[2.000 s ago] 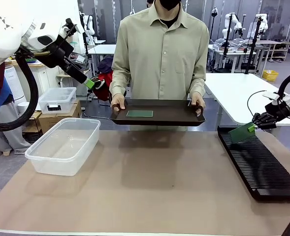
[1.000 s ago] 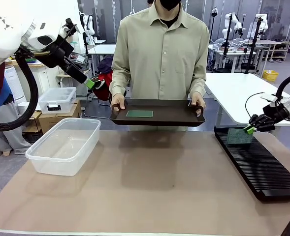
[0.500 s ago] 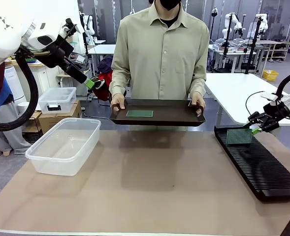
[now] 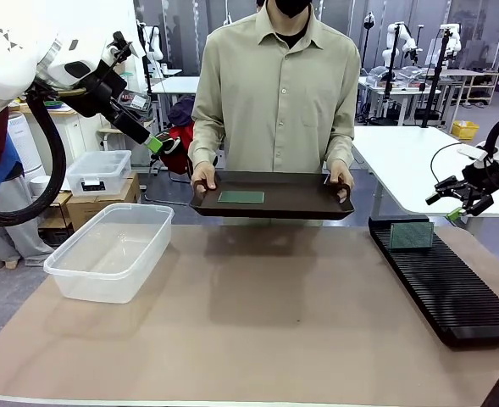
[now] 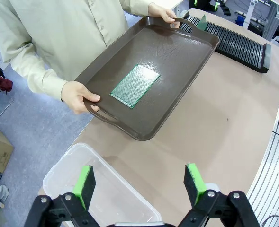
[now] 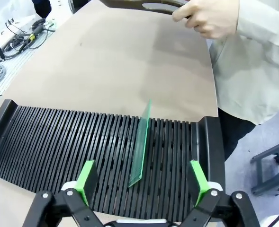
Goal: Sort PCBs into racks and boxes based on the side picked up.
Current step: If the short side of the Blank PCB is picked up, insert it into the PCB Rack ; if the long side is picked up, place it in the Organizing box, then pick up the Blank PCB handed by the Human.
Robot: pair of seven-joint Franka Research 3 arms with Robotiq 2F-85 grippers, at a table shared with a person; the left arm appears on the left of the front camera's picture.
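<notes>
My right claw (image 4: 444, 206) hangs open and empty over the rack (image 4: 452, 288), where one PCB (image 6: 141, 142) stands upright in a slot. The other PCB (image 5: 135, 86) lies flat on the person's tray (image 5: 186, 56), its long axis along the tray. It is nearer my open left claw (image 5: 141, 182), I think. No legible print.

tub (image 4: 97, 284): left | rack (image 4: 452, 288): right, holds upright PCB (image 4: 411, 235) | tray (image 4: 308, 197): flat PCB (image 4: 241, 197)

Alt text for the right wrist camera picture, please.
A green PCB stands on edge in a slot of the black rack, untouched, ahead of the open right end effector. Beyond it, a person's hand grips a dark tray.
</notes>
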